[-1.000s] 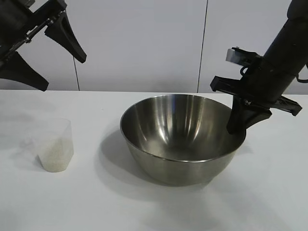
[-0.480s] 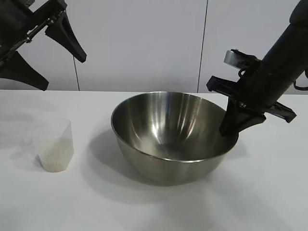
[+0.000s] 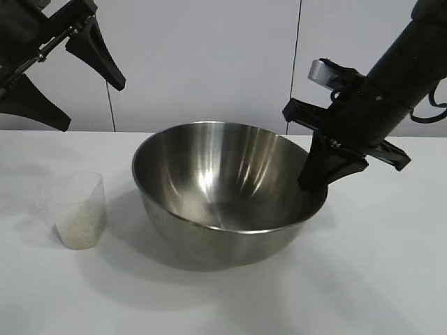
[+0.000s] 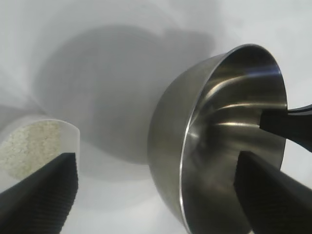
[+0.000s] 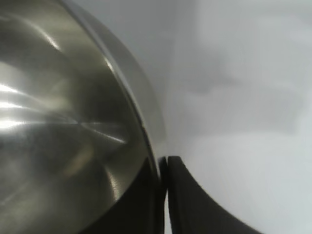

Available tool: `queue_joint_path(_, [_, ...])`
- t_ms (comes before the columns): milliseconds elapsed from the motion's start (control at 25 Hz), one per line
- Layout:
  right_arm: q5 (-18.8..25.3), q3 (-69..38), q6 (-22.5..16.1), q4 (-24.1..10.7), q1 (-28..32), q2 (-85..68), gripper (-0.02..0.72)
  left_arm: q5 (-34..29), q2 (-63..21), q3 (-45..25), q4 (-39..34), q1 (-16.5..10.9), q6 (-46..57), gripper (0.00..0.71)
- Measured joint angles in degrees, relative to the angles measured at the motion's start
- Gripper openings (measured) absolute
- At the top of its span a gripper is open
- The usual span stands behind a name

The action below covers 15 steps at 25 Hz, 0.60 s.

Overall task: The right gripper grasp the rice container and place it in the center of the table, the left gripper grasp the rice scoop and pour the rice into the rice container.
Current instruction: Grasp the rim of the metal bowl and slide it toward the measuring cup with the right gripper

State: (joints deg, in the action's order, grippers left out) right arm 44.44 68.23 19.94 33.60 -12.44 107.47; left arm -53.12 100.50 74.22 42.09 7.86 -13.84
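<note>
The small clear plastic rice scoop [image 3: 79, 209] holding white rice [image 3: 78, 225] stands near the white table's [image 3: 391, 279] left edge; the shiny steel rice container [image 3: 227, 188] is held just above mid-table, its right rim pinched by the right gripper [image 3: 312, 183]; the left gripper [image 3: 87, 98] hangs above the scoop, fingers spread, holding nothing.

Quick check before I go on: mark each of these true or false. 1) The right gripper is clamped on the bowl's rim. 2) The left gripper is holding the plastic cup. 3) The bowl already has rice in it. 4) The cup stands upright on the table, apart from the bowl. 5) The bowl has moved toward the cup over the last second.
1) True. The right gripper is shut on the rim of the bowl, one finger inside, one outside.
2) False. The left gripper hangs open above the table, holding nothing.
3) False. The bowl is empty; the rice is in the cup.
4) True.
5) True.
</note>
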Motion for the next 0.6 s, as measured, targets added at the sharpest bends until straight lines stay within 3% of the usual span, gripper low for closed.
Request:
queue_joint_path(360, [-3.4, 0.0, -6.5, -8.6, -5.3, 1.3, 0.012, 0.0, 0.0, 0.0, 0.0, 0.0, 0.0, 0.631])
queue_joint_path(600, [-3.5, 0.0, -7.9, -9.0, -5.6, 1.5, 0.013, 0.0, 0.0, 0.0, 0.0, 0.0, 0.0, 0.631])
